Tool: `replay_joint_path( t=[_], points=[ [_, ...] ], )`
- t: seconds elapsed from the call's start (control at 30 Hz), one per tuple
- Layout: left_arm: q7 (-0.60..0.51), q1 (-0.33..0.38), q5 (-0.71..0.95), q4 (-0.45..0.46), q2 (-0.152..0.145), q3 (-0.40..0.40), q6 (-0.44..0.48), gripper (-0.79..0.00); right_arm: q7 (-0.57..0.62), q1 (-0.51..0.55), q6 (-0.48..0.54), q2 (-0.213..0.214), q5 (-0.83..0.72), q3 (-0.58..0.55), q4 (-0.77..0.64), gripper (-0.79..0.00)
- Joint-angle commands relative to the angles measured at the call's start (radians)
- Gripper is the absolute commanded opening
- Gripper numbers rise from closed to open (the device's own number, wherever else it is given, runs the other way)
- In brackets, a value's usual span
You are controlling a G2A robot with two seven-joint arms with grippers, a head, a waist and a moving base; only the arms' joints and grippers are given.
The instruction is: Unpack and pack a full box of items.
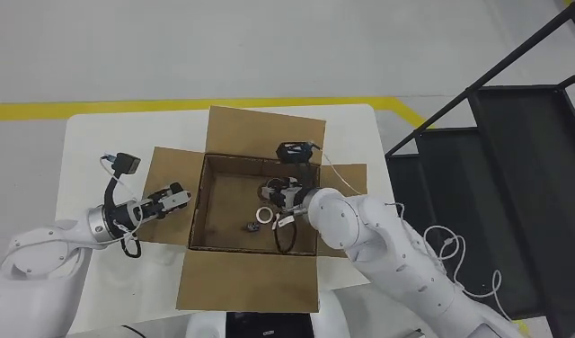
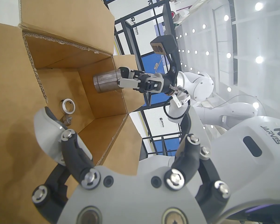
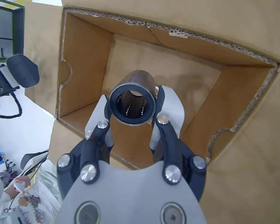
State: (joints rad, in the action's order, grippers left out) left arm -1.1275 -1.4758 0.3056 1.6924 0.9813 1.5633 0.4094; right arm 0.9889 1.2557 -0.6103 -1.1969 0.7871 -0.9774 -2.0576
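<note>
Industrial test hall: yellow floor line (image 1: 108,110), black metal steps (image 1: 526,136), high ceiling spotlights (image 2: 258,6).

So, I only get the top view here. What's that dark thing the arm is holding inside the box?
Observer: A hollow dark metal cylinder, held in the right gripper. The right wrist view shows rows of tiny balls lining its bore.
Operator: Is it sitting on the box's floor?
Observer: It seems not. In the left wrist view it appears held clear of the floor of the cardboard box, apart from the silver ring lying there.
Operator: And the other arm?
Observer: The left gripper is open, with nothing between its fingers.
</note>
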Motion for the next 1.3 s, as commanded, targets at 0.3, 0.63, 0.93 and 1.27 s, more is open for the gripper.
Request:
replay_joint_path(
  t=[0.3, 0.63, 0.93, 1.27],
  points=[
    [0.004, 0.015, -0.007, -0.019, -0.003, -0.027, 0.004, 0.0, -0.104, 0.224, 0.056, 0.032, -0.113, -0.282, -0.179, -0.785],
    [0.006, 0.033, -0.002, -0.041, -0.006, -0.044, 0.01, 0.0, -0.279, 0.402, 0.077, 0.037, -0.274, -0.565, -0.292, -0.785],
    [0.007, 0.032, 0.007, -0.061, -0.01, -0.051, 0.02, 0.0, -0.326, 0.465, 0.021, 0.04, -0.271, -0.695, -0.251, -0.785],
    [0.016, 0.024, 0.019, -0.073, -0.014, -0.05, 0.035, 0.0, -0.296, 0.372, -0.041, 0.045, -0.186, -0.65, -0.092, -0.785]
  ],
)
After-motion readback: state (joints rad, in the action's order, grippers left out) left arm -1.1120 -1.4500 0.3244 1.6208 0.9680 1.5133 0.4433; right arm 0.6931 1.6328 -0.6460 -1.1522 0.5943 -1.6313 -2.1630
